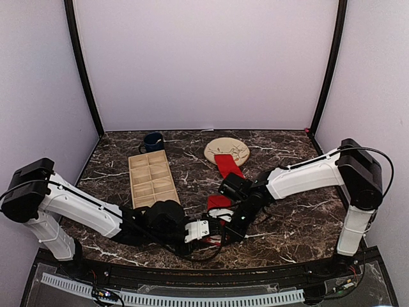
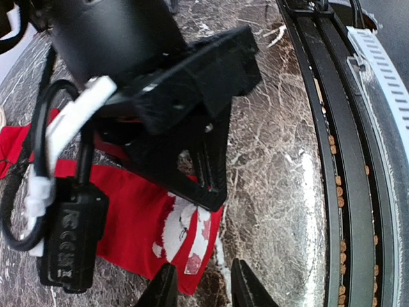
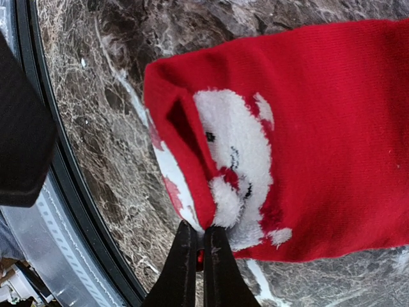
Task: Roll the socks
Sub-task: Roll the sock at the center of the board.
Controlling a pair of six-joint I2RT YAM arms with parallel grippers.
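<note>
— So, where is the red fabric sock with the white Santa face (image 3: 319, 128)?
— Lying on the dark marble-patterned table (image 1: 287, 211), near its front edge. The right gripper (image 3: 197, 262) is pinched closed on its open end.
— And the left gripper (image 2: 203, 289)?
— Jaws apart, at that sock's corner. A second red sock (image 1: 228, 164) lies farther back, overlapping the round beige plate (image 1: 238, 147).

White arms (image 1: 83, 206), black left hand (image 2: 203, 289), looped cable (image 2: 37, 137)
</note>
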